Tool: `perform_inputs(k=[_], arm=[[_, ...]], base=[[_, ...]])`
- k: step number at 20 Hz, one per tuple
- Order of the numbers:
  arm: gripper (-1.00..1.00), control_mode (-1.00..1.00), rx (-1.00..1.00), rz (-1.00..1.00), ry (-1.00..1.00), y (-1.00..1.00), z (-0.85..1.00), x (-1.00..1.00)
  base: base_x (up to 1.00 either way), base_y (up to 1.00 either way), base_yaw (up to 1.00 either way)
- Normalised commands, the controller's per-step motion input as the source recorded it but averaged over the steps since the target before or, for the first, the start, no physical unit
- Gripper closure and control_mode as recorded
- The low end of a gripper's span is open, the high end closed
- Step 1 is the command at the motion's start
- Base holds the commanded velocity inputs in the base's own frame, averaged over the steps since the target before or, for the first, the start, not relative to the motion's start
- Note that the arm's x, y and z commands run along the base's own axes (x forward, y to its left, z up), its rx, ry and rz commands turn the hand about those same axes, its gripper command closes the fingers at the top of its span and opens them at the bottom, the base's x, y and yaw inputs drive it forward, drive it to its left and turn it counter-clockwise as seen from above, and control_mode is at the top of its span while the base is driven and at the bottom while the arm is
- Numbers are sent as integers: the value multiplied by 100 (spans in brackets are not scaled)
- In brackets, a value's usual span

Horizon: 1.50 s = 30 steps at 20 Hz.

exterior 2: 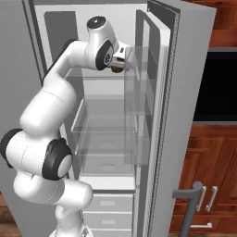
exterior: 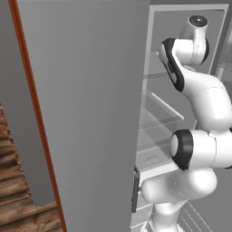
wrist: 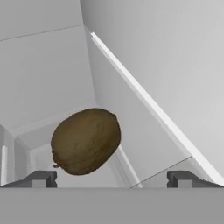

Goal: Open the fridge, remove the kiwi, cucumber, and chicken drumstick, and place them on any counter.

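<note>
Brown, fuzzy kiwi sits on an upper fridge shelf, just ahead of our claw. Its fingers stand wide apart, holding nothing. We judge the arm reaches past the open door to straddle the fruit before closing.

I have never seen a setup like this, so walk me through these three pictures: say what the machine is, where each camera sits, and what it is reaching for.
This is a rendered kitchen. The white jointed machine is a robot arm on a driving base. Two pictures come from cameras on that base, behind the arm to its left and right, and show it reaching into the open fridge, onto an upper shelf. The third comes from a camera on the hand: the two dark tips at the bottom belong to its gripper, which stands open and holds nothing. Just ahead lies a brown kiwi, nearer one tip.
</note>
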Motion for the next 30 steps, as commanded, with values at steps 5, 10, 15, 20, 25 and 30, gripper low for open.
perform_inputs(k=[5, 10, 15, 20, 25, 30], arm=[[-100, -100, 0, 0, 0, 8, -16, 29], [-100, -100, 0, 0, 0, 3, -2, 40], [-100, -100, 0, 0, 0, 0, -2, 41], [-100, -100, 0, 0, 7, -1, -23, 4], [-100, -100, 0, 0, 10, 0, -35, -2], [100, -100, 0, 0, 11, 0, -45, -10]], base=[[0, 0, 0], [0, 0, 0], [0, 0, 0], [0, 0, 0], [0, 0, 0], [0, 0, 0]])
